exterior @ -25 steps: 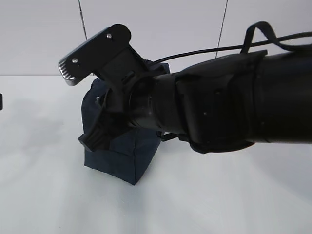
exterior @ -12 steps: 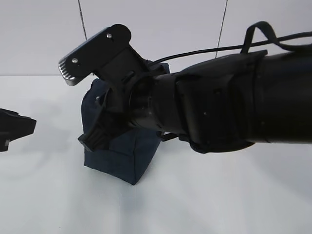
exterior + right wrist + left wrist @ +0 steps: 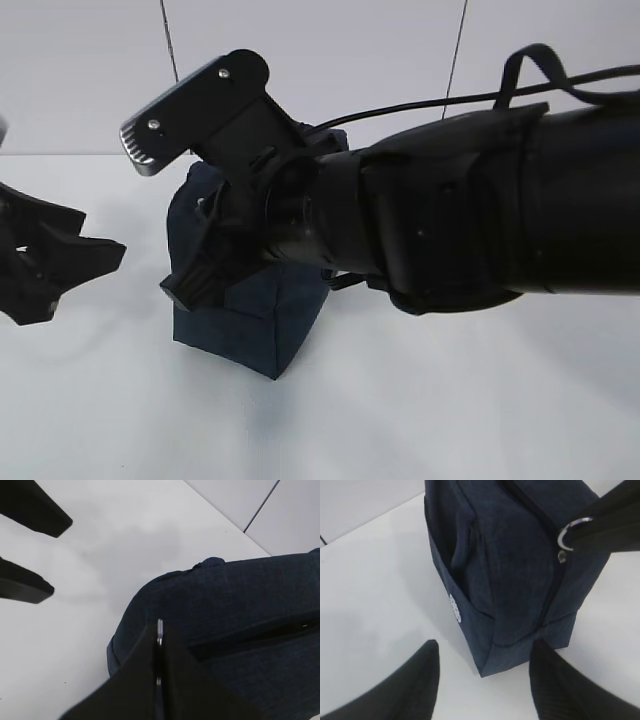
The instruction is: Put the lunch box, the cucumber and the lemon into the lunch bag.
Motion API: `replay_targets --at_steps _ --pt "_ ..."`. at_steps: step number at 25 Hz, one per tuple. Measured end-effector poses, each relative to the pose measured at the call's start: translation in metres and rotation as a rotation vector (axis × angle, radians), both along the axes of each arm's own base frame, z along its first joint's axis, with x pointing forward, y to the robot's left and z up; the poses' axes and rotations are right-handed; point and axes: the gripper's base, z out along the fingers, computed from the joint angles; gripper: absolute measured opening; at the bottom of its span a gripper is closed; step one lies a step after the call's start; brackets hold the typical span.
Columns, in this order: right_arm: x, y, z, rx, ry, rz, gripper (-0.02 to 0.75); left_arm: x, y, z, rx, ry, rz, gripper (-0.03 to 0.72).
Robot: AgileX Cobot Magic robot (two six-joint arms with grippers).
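Note:
The navy lunch bag (image 3: 250,330) stands on the white table, mostly hidden behind my right arm. My right gripper (image 3: 159,632) is shut on the bag's silver zipper ring (image 3: 571,531), seen edge-on between the fingers (image 3: 137,680). My left gripper (image 3: 485,646) hovers open and empty beside the bag's lower corner (image 3: 490,665), not touching it. In the exterior view the left gripper (image 3: 82,283) is at the left edge, left of the bag. The lunch box, the cucumber and the lemon are out of view.
The right arm (image 3: 480,210) and its wrist camera mount (image 3: 190,95) fill the middle and right of the exterior view. White table (image 3: 420,400) surrounds the bag. A pale wall (image 3: 320,50) stands behind.
My left gripper has come in from the left edge toward the bag, and its jaws have spread wider. The right arm and the bag have not moved.

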Motion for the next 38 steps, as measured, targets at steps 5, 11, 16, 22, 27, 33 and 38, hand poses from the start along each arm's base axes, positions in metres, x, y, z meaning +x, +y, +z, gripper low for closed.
replay_targets --at_steps 5,11,16,22,27,33,38 --pt "0.000 0.000 0.000 0.000 0.000 0.000 0.008 0.013 -0.010 -0.013 -0.022 -0.031 -0.067 0.423" --pt "0.000 0.000 0.000 -0.001 -0.001 0.001 0.008 0.024 -0.018 -0.038 -0.011 0.016 -0.147 0.414" --pt "0.000 0.000 0.000 -0.006 -0.006 0.005 0.008 0.029 -0.016 -0.049 -0.021 0.046 -0.171 0.385" --pt "0.000 0.000 0.000 -0.009 -0.008 0.007 0.008 0.039 -0.006 -0.043 -0.068 0.019 -0.162 0.369" --pt "0.000 0.000 0.000 -0.009 -0.008 0.007 0.008 0.050 -0.010 -0.037 -0.103 -0.005 -0.194 0.362" --pt "0.000 0.000 0.000 -0.010 -0.010 0.008 0.008 0.063 -0.015 -0.042 -0.127 0.010 -0.218 0.354" --pt "0.000 0.000 0.000 -0.012 -0.011 0.007 0.008 0.068 -0.020 -0.045 -0.160 0.021 -0.249 0.238"
